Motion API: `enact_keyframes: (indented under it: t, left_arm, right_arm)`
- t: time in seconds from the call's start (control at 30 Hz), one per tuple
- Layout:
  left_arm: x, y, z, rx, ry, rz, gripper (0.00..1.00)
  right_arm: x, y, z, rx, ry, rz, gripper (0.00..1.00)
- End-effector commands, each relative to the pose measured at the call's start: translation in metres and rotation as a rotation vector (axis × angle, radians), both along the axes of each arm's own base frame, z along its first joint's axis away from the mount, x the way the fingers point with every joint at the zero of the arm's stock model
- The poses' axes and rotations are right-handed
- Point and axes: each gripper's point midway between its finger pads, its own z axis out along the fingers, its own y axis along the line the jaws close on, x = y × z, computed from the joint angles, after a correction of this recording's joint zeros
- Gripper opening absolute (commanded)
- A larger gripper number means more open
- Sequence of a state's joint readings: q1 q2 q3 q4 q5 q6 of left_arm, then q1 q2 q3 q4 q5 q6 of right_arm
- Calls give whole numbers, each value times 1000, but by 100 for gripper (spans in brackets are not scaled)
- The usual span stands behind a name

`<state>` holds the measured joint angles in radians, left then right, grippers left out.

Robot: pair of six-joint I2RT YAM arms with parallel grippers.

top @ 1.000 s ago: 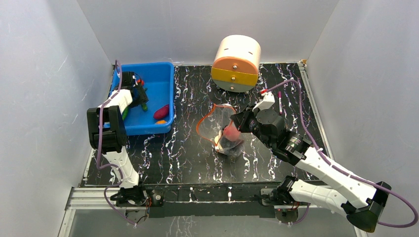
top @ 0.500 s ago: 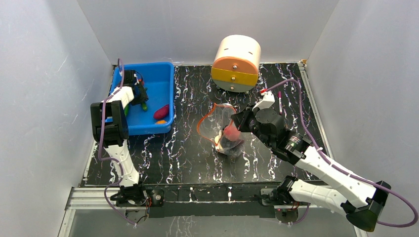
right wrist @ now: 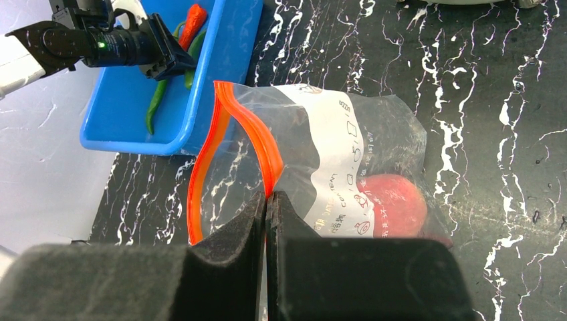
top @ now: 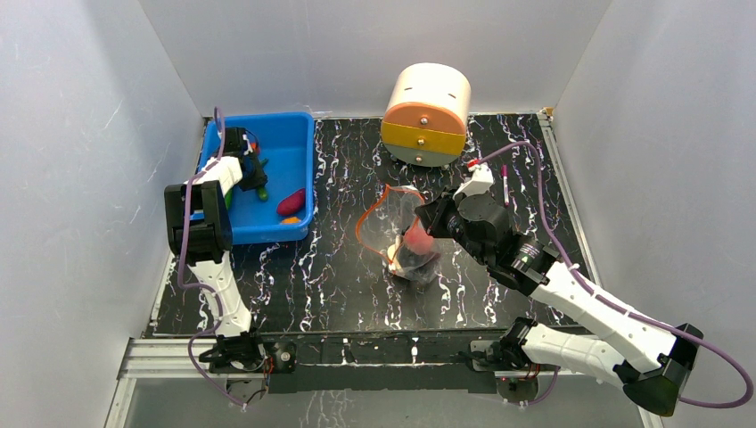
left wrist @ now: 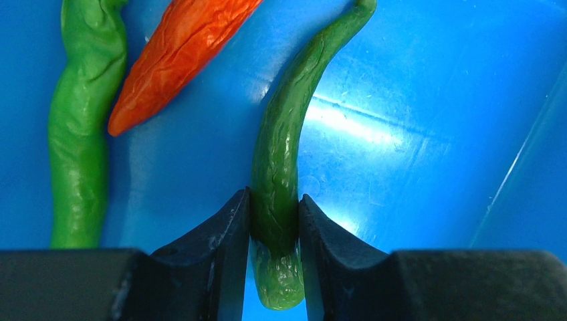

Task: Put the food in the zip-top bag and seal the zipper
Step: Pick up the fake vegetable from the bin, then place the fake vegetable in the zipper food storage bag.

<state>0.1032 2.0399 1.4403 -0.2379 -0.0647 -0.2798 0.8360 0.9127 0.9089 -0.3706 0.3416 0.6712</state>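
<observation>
My left gripper [left wrist: 274,221] is shut on a long green pepper [left wrist: 284,154] lying in the blue bin [top: 285,147]. A second green pepper [left wrist: 80,134] and a red chili [left wrist: 174,53] lie beside it. The gripper [top: 254,174] shows at the bin's left in the top view. A dark purple piece [top: 291,202] and a small orange piece [top: 291,220] lie in the bin. My right gripper [right wrist: 267,200] is shut on the zipper [right wrist: 257,137] of the zip-top bag [right wrist: 334,167], holding its mouth open. The pink-red fruit [right wrist: 394,204] is inside the bag. The bag [top: 401,236] sits mid-table.
A round cream, orange and yellow drawer unit [top: 426,114] stands at the back centre. The blue bin [right wrist: 134,100] is at the far left against the white wall. The table [top: 339,267] is black marble-patterned, with white walls on three sides.
</observation>
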Motion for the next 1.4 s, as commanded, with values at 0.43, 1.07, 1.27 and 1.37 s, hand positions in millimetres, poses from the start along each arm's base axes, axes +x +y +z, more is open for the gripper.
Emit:
enact_keyframes:
  t: [0.43, 1.07, 1.27, 1.37]
  left_arm:
    - [-42, -30, 103, -118, -138, -74, 15]
    - [-126, -127, 203, -381, -307, -378, 13]
    - [-158, -168, 218, -419, -280, -535, 11]
    - [-174, -182, 227, -442, -278, -594, 10]
  right_arm:
    - [2, 4, 29, 92, -51, -5, 0]
    - [27, -6, 41, -100, -171, -55, 0]
    - [40, -7, 51, -181, -225, -72, 0]
    - [46, -10, 60, -213, -255, -93, 0]
